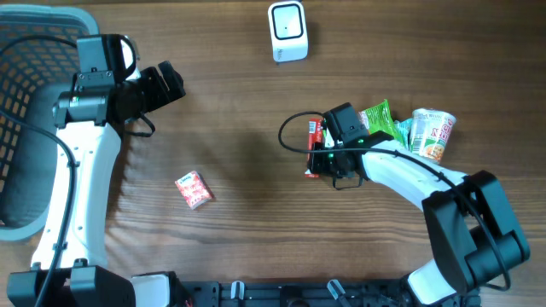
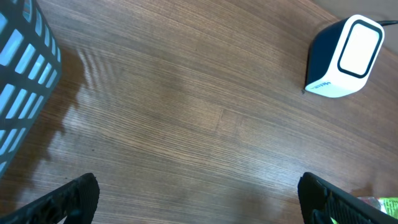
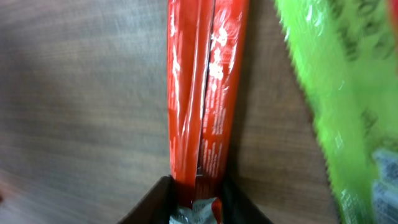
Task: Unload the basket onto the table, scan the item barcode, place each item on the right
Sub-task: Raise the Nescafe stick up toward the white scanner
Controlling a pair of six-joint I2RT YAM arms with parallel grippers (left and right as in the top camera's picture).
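While L tool (image 2: 200, 202) gapes wide, R tool (image 3: 198, 208) is nipped onto red pkt (image 3: 205, 93).

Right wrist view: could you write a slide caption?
Right gripper gripping the end of a red packet on the wooden table, a green packet beside it.

Right end effector (image 1: 331, 162) is down on a red packet (image 1: 314, 130) mid-tabletop (image 1: 247, 128), with a green bag (image 1: 384, 119) and a noodle cup (image 1: 433, 135) just beside it. Left end effector (image 1: 173, 83) hangs near the basket (image 1: 26, 128). The white scanner (image 1: 287, 31) sits up top, and a little red pouch (image 1: 194, 189) lies alone at lower left.
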